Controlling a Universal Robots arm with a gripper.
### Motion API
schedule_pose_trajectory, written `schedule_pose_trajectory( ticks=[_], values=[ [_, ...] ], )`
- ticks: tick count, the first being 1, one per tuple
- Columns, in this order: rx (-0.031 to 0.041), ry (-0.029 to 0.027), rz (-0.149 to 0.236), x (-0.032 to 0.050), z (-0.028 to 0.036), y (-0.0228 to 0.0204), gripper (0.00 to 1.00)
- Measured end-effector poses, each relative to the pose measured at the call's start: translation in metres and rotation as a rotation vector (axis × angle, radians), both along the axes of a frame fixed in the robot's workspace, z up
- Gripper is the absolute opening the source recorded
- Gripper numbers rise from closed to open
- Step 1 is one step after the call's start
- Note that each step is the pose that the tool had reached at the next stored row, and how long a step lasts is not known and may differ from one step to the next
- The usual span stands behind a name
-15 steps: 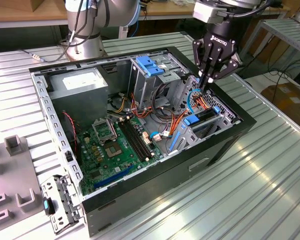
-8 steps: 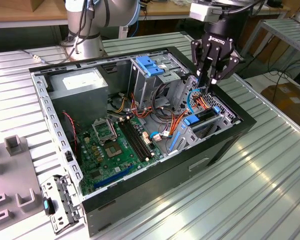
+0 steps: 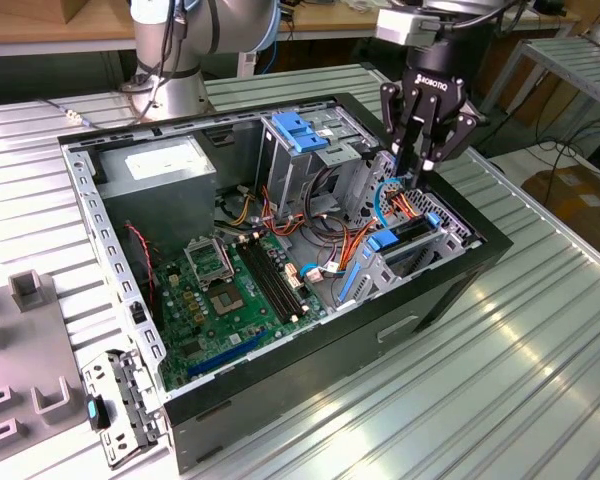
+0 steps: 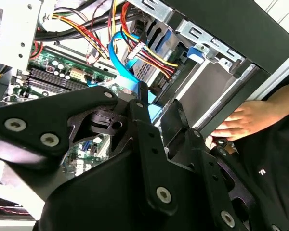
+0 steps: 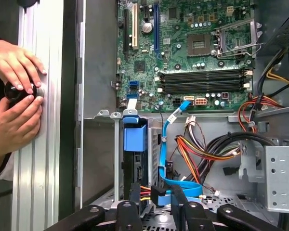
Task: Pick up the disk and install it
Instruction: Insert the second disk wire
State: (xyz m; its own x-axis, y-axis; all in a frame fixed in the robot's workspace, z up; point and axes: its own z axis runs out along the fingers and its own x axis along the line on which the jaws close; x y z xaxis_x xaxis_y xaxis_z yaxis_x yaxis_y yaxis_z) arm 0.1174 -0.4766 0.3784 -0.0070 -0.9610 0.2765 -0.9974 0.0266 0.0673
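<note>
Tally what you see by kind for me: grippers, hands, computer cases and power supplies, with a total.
Gripper: 1
Hands: 2
Case: 1
Power supply: 1
Total: 5

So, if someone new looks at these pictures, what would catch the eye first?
Probably the open computer case on the ribbed metal table, with its green motherboard exposed. Next, the black gripper poised above the drive cage at the exterior view's right, over orange and blue cables. In the first wrist view, a person's hands hold a round black object on the table beside the case.
</note>
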Motion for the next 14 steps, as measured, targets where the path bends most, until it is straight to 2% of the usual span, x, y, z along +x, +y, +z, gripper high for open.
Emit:
schedule_pose_trajectory(
  ticks=[1,4,6,8,10,11,13,14],
  values=[
    [-0.0099,-0.0002,0.0,0.0,-0.0016,0.0002,0.39],
    [-0.0221,-0.0004,0.0,0.0,-0.0048,0.001,0.39],
    [-0.0259,-0.0007,0.0,0.0,-0.0068,0.0016,0.39],
    [-0.0325,-0.0012,0.0,0.0001,-0.0086,0.0023,0.39],
    [-0.0442,-0.0014,0.0,0.0002,-0.0101,0.0037,0.39],
    [-0.0501,-0.0015,0.0,0.0002,-0.0108,0.0045,0.37],
    [-0.061,-0.0017,0.0,0.0004,-0.0124,0.006,0.24],
    [-0.0636,-0.0019,0.0,0.0004,-0.0131,0.0063,0.24]
  ],
)
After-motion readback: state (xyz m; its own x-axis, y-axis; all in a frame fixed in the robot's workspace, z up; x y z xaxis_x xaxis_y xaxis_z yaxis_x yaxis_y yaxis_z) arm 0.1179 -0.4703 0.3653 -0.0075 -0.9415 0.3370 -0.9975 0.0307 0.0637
